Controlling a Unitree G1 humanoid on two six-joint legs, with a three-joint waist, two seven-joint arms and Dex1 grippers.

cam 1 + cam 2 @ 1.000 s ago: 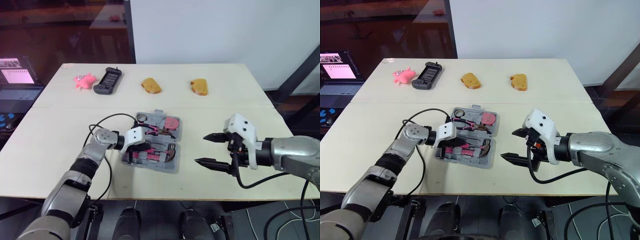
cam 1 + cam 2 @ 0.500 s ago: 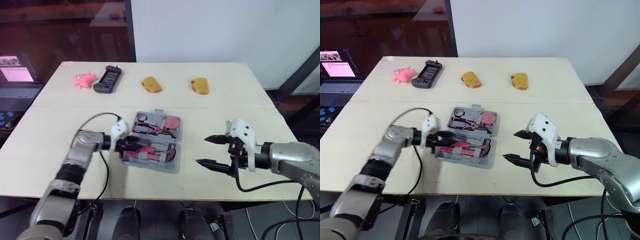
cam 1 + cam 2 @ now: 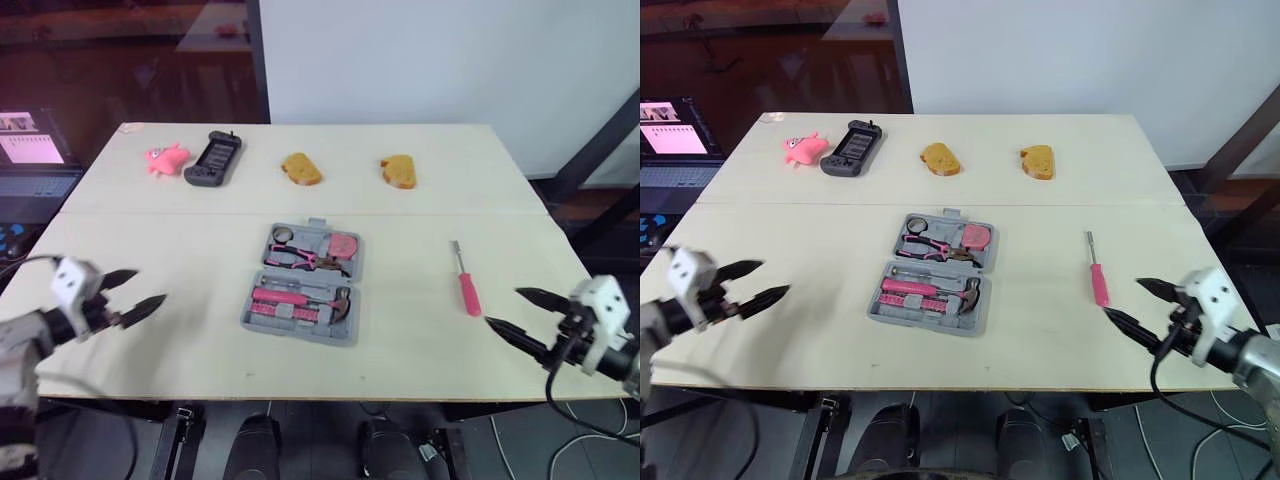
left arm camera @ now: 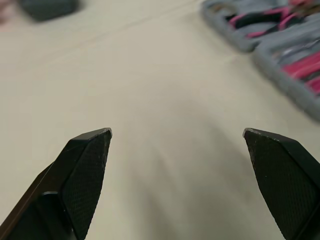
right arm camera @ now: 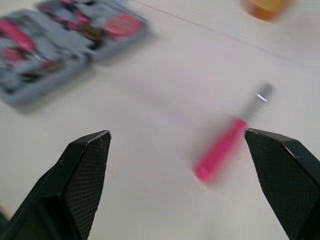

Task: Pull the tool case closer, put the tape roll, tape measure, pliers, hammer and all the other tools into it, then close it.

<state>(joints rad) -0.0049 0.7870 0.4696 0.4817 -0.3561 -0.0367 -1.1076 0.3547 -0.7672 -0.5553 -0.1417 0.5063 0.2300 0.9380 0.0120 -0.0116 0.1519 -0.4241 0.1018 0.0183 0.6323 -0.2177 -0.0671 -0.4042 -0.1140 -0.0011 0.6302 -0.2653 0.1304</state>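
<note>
Tool case (image 3: 303, 285) is sitting open mid-table (image 3: 400, 220) with pink tools lying in it (hammer (image 3: 305, 298), pliers (image 3: 298, 260)), screwdriver (image 3: 465, 283) is lying apart to its right, and both claws are hovering spread wide, left gripper (image 3: 150, 285) near the left edge, right gripper (image 3: 502, 306) just beside the screwdriver.

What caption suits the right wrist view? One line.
Open right gripper faces a pink screwdriver lying outside the open case.

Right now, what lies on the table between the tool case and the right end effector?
A pink-handled screwdriver lies there, touching neither; both eye views show it.
</note>
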